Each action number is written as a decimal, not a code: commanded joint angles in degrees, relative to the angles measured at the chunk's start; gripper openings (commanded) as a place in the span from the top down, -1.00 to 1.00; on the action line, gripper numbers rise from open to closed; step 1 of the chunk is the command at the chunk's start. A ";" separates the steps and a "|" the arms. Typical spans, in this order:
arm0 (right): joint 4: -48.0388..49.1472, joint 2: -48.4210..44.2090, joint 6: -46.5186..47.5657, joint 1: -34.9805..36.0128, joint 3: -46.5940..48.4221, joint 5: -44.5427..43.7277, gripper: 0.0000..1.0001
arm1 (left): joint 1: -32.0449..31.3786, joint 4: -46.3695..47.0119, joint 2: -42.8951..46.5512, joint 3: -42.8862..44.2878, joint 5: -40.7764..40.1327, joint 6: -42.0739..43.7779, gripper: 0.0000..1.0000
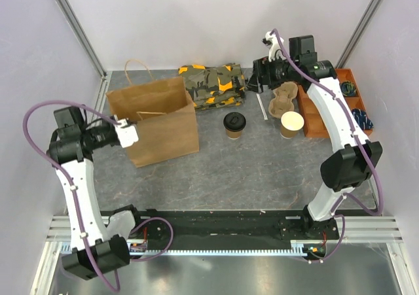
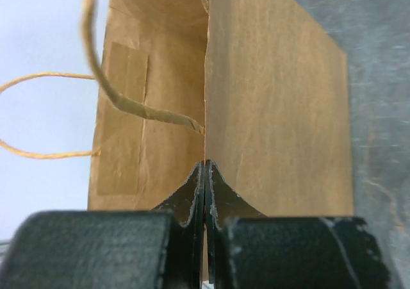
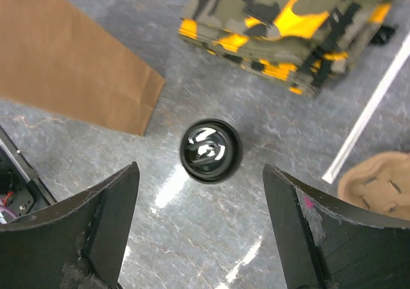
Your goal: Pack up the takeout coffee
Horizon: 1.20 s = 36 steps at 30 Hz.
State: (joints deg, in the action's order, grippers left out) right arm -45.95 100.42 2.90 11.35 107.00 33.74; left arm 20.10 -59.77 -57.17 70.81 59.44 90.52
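The takeout coffee [image 1: 234, 123], a small brown cup with a black sip lid, stands upright on the grey mottled desk [image 1: 262, 177]. It sits between a standing brown paper bag [image 1: 157, 121] and a lidless cup [image 1: 292, 122]. Folded camouflage fabric [image 1: 213, 86] lies behind it. The right end effector [image 3: 200, 168] is raised and released, jaws wide, with the coffee visible below between them. The left end effector [image 2: 205, 170] is clenched on the paper bag's rim. Plain white walls with metal framing enclose the desk.
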 commanded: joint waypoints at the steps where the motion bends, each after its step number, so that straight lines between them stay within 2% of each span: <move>1: 0.16 -4.87 -1.31 5.07 2.34 -1.99 -0.73 | -0.50 -10.09 3.55 -1.81 2.79 9.31 0.90; 4: 1.74 -5.94 -2.19 8.33 1.11 -3.93 -0.73 | -0.32 -13.62 5.30 -2.77 2.44 11.87 0.76; 7: 2.01 -5.33 -2.54 9.83 0.58 -5.96 -0.72 | -0.41 -14.23 6.62 -3.04 2.70 10.12 0.45; 8: 2.01 -4.98 -2.81 9.83 0.66 -7.70 -0.72 | -0.41 -14.32 6.89 -2.87 3.05 8.46 0.27; 10: 2.01 -4.62 -2.81 9.91 1.45 -9.56 -0.72 | -0.50 -14.15 7.68 -1.30 3.57 5.65 0.06; 11: 2.10 -4.53 -2.81 9.91 1.80 -10.78 -0.72 | -0.32 -14.06 7.86 -0.50 4.36 1.72 -0.17; 14: 2.36 -4.36 -2.63 9.65 3.39 -12.64 -0.72 | -0.24 -11.00 7.86 4.15 6.29 -11.38 -0.46; 16: 2.45 -4.27 -2.63 9.04 4.27 -13.69 -0.73 | -0.15 -8.80 8.12 7.57 7.61 -21.90 -0.57; 18: 2.62 -4.18 -2.81 7.29 4.97 -13.26 -0.72 | -0.23 -4.24 9.09 9.17 9.99 -28.52 -0.78; 19: 2.62 -3.83 -2.81 6.76 5.23 -13.08 -0.72 | -0.23 -1.17 9.61 9.70 10.60 -36.82 -0.82; 21: 2.62 -3.48 -2.81 4.56 5.76 -13.08 -0.72 | -0.23 9.80 10.75 9.62 9.65 -46.09 -0.85; 22: 2.54 -2.96 -2.46 3.16 5.94 -13.52 -0.72 | -0.23 13.67 10.85 9.53 8.51 -55.53 -0.85; 24: 1.84 -2.25 0.25 2.10 6.64 -15.18 -0.69 | -0.32 23.93 10.85 9.35 4.12 -63.76 -0.87; 25: 1.83 -1.38 1.31 1.40 6.64 -18.06 -0.68 | -0.24 26.17 10.76 9.44 2.80 -69.63 -0.88; 27: 1.22 0.46 5.60 0.87 6.82 -21.15 -0.67 | -0.23 30.83 10.41 9.18 0.85 -73.28 -0.91; 31: -0.97 5.48 9.66 -0.89 9.18 -28.36 -0.63 | -0.24 33.57 9.88 8.39 0.33 -79.69 -0.92; 36: -0.72 12.58 10.11 -2.30 11.12 -32.06 -0.53 | -0.23 36.47 10.23 6.10 -1.69 -82.60 -0.92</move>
State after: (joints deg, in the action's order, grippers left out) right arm -45.71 108.29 10.26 10.15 115.33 7.64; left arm 19.79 -29.56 -47.09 78.48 60.10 16.93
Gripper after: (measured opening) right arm 0.788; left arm 0.956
